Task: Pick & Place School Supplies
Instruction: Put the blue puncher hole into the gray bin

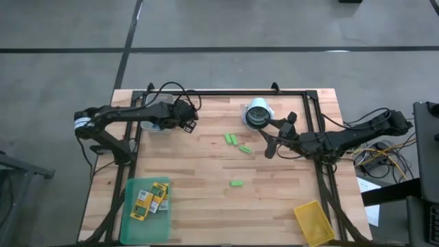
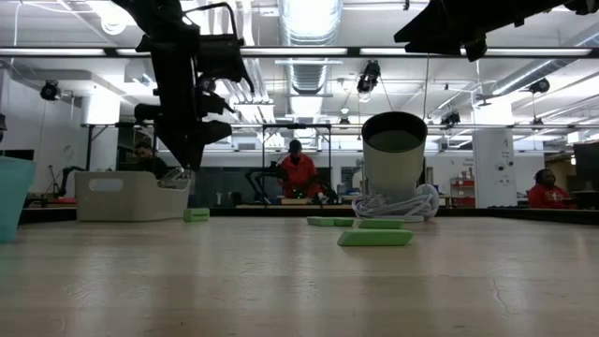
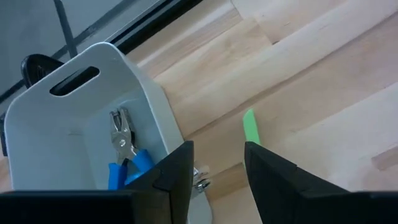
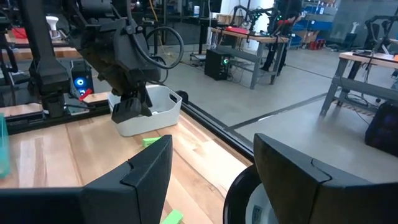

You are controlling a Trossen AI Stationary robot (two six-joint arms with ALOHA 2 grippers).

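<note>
White bin (image 3: pixel 81 118) beside left gripper (image 3: pixel 217 171)

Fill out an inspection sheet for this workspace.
Surface: wooden table, dry, mostly bare in the middle.
Job's things: crayon boxes in the green tray; blue-handled tool in the white bin; green erasers loose mid-table.
Clutter: cup; yellow bin.
Hands: left hand open beside the white bin; right hand open, empty, near the cup.
Cables: looped along the arms.
Surroundings: people at distant benches.
</note>
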